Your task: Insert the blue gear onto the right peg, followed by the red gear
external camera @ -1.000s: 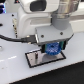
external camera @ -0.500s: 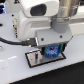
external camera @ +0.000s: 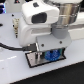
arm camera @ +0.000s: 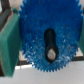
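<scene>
A: Exterior view first. What's there?

B: White arm point(external camera: 42, 22) fills most of it, gripper point(external camera: 48, 51) down low over the base plate point(external camera: 31, 61), grey with a black border, sitting on the white worktop point(external camera: 12, 70). The blue gear point(external camera: 50, 55) peeks out under the gripper, only part of it visible. A black cable point(external camera: 12, 46) runs in from the exterior view's left.

A: Peg visible there?

B: One, on the plate's left side; the other's hidden by the gripper and the gear. Red gear, can't find it in either view.

A: Wrist view?

B: Much closer. Blue gear point(arm camera: 50, 35) takes up nearly the whole picture: bright blue, flat, round, small teeth all around the rim, dark elongated centre hole. Inside the hole there's a pale rounded tip, looks like the right peg point(arm camera: 49, 52), blurry. Can't tell if the gear is seated on it or just above it.

A: Fingers?

B: Green pad of one of the fingers point(arm camera: 9, 44) is right against the gear's rim on one side; a sliver of the other shows at the opposite edge. So clamped on the blue gear, one pad on each side.

A: Plate in the wrist view?

B: Just a strip of pale surface and a dark edge under the gear's rim.
</scene>
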Tool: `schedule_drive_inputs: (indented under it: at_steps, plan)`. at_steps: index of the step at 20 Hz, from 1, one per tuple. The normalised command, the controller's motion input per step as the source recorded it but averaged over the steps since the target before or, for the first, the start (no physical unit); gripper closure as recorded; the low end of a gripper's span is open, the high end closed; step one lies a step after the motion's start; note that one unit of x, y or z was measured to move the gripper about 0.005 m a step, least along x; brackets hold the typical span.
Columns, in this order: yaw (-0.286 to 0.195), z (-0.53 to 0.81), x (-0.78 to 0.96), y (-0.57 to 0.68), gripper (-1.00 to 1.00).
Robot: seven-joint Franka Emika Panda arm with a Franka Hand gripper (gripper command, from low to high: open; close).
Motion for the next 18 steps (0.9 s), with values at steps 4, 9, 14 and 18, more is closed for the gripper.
schedule_drive_inputs:
  at_steps: [4,9,14,18]
  plan:
    - [0.0,0.34,-0.01,0.23,-1.0]
    - [0.0,0.35,-0.23,0.12,-1.0]
    - [0.0,0.26,-0.47,0.22,-1.0]
    - [0.0,0.12,-0.64,0.28,-1.0]
